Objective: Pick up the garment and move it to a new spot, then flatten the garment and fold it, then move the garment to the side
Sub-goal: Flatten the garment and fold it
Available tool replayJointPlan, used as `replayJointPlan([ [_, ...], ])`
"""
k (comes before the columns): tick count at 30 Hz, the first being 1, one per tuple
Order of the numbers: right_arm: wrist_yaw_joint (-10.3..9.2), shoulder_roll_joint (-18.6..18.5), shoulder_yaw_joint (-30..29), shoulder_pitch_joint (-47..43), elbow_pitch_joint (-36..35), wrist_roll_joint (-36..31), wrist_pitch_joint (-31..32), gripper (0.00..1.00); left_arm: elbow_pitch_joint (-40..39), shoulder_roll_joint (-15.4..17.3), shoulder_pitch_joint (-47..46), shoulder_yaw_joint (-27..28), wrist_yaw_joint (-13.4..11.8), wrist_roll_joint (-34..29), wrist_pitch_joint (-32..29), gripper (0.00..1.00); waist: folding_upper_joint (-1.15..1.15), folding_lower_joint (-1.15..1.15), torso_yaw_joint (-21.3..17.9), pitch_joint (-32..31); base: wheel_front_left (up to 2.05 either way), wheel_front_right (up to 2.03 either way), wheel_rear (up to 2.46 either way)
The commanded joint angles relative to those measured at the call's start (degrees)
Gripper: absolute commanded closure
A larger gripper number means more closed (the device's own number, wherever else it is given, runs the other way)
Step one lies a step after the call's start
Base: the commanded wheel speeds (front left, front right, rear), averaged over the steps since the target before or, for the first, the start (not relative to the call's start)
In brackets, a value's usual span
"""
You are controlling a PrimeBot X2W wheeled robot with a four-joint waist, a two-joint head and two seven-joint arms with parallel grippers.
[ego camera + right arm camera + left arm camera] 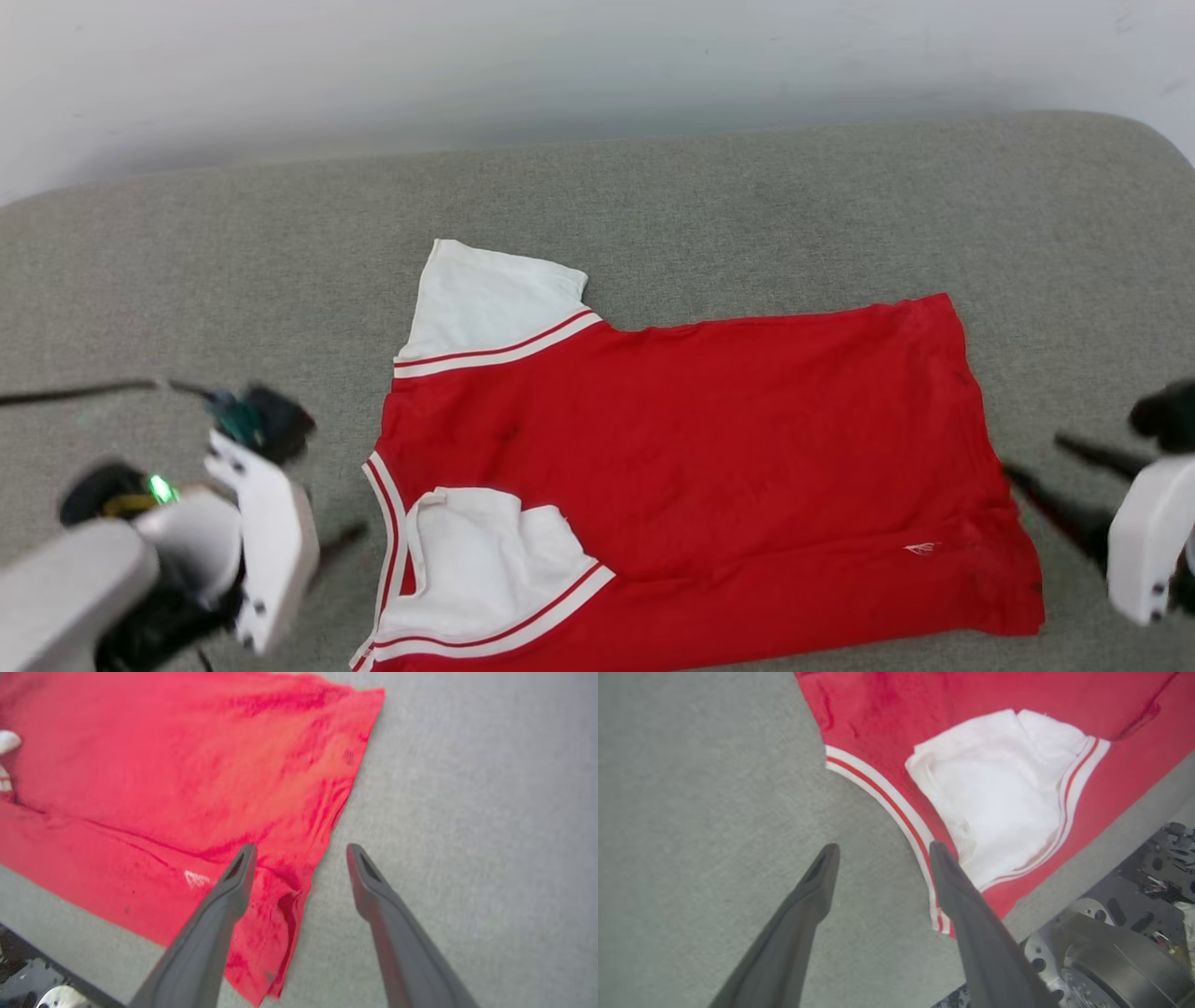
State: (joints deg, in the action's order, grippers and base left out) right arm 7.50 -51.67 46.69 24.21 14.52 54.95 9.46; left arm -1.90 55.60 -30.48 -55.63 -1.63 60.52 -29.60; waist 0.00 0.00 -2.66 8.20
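Note:
The garment (pixel 709 448), a red jersey T-shirt with white sleeves and striped trim, lies spread on the grey table, collar to the left and hem to the right. Its near white sleeve (pixel 999 798) is folded in over the red body. My left gripper (pixel 882 851) hovers open beside the striped collar edge, holding nothing; in the head view it (pixel 327 546) sits just left of the collar. My right gripper (pixel 301 851) is open above the hem's side edge (pixel 327 826), empty. From the head camera the right gripper (pixel 1036 467) is just right of the hem.
The grey padded table (pixel 653 196) has free room behind and to both sides of the shirt. A pale wall (pixel 560 65) rises past the far edge. The robot's base (pixel 1111 952) shows below the table's near edge.

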Motion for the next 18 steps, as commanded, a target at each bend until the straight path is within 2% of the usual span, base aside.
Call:
replayJointPlan([
  [1, -0.02, 0.9, -3.3, 0.6, -0.4, -1.5, -3.7, 0.00, -0.3, 0.4, -2.7, 1.4, 0.0, -1.9, 1.5, 0.00, 0.00, 0.00, -0.3, 0.1, 0.00, 0.00, 0.00],
  [3, -0.02, 1.5, -5.4, 0.6, -0.4, -2.5, -5.7, 0.00, -0.1, 0.3, -4.0, 2.2, -0.1, -2.5, 2.3, 0.00, 0.00, 0.00, -0.5, 0.3, 0.00, 0.00, 0.00],
  [6, -0.02, 4.2, -12.1, 0.5, -0.7, -6.1, -11.6, 0.00, 1.0, -0.8, -8.0, 4.6, -0.3, -3.7, 4.2, 0.00, 0.00, 0.00, -1.3, 1.5, 0.00, 0.00, 0.00],
  [13, -0.02, 12.4, -28.1, -4.2, -5.5, -14.1, -19.4, 0.00, 8.6, -5.5, -19.2, 7.4, 0.4, -6.8, 3.7, 0.00, 0.00, 0.00, -2.8, 7.2, 0.00, 0.00, 0.00],
  [18, -0.02, 19.7, -39.0, -8.9, -12.6, -21.3, -21.3, 0.00, 14.4, -9.0, -27.9, 8.7, 1.5, -8.2, 2.2, 0.00, 0.00, 0.00, -4.0, 12.5, 0.00, 0.00, 0.00],
])
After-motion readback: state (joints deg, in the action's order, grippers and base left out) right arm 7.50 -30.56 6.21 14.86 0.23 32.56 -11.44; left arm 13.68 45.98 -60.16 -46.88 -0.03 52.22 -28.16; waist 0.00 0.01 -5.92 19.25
